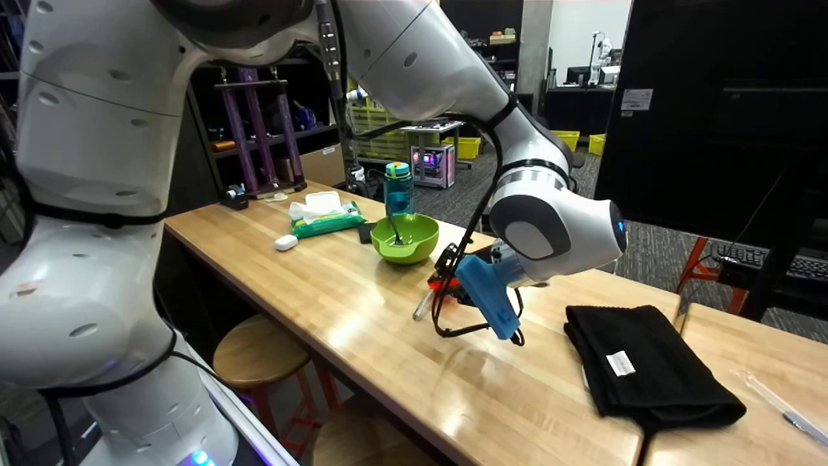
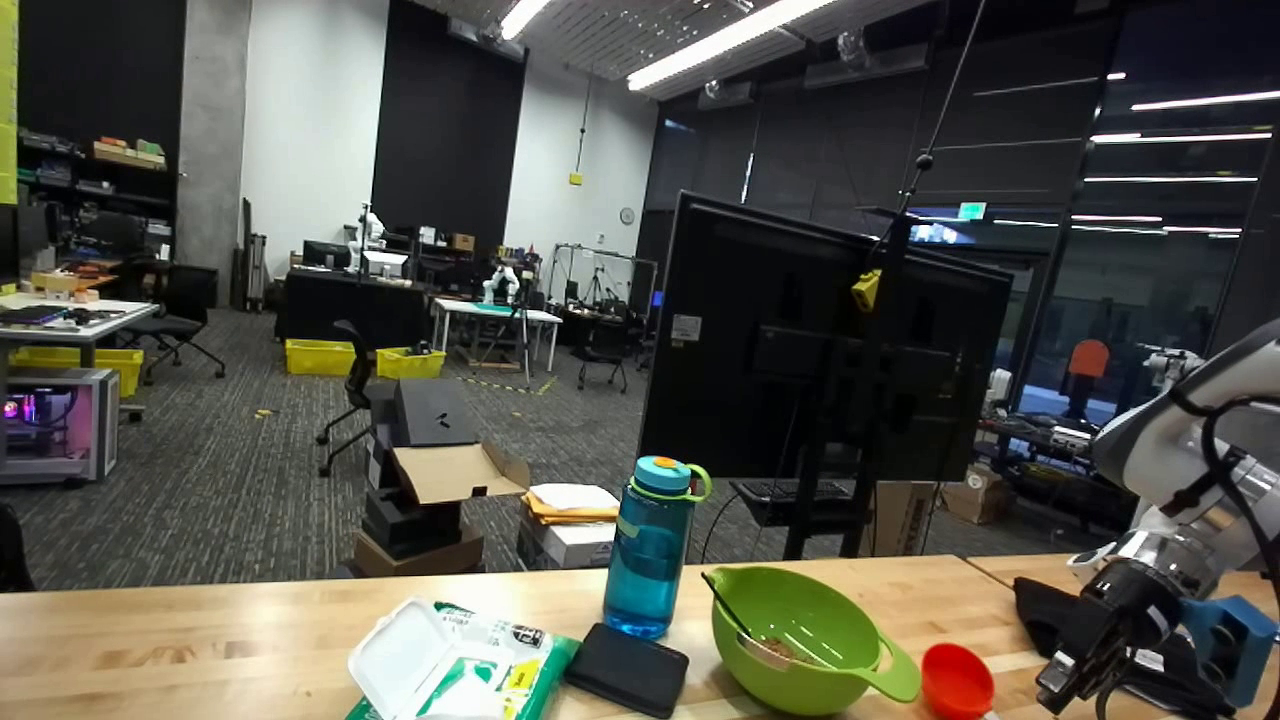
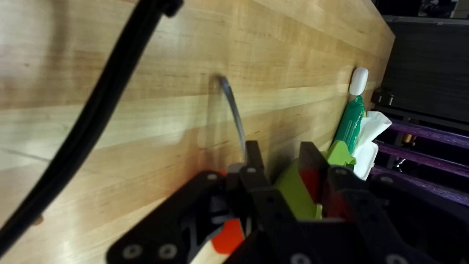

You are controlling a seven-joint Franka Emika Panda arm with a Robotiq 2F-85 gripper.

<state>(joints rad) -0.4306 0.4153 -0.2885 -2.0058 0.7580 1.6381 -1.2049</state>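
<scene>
Part-open gripper (image 3: 280, 152), red cup (image 2: 957, 682) beside it.

The two fingers (image 3: 253, 157) stand a little apart in the wrist view, the bowl (image 2: 775, 692) showing through the gap, and have hold of nothing visible. The cup is near the bowl; a finger covers part of it, and whether it rests fully on the table (image 2: 250, 650) cannot be told. Its one handle (image 3: 235, 110) is blurred at the tip and, in an exterior view, cut off by the frame, as is the single pack of wipes (image 2: 528, 672). The bowl has one utensil (image 2: 727, 607), its head hard to make out. Also one bottle (image 2: 650, 565), one cloth (image 1: 653, 372) and two stools (image 1: 259, 353), the nearer cut off.
</scene>
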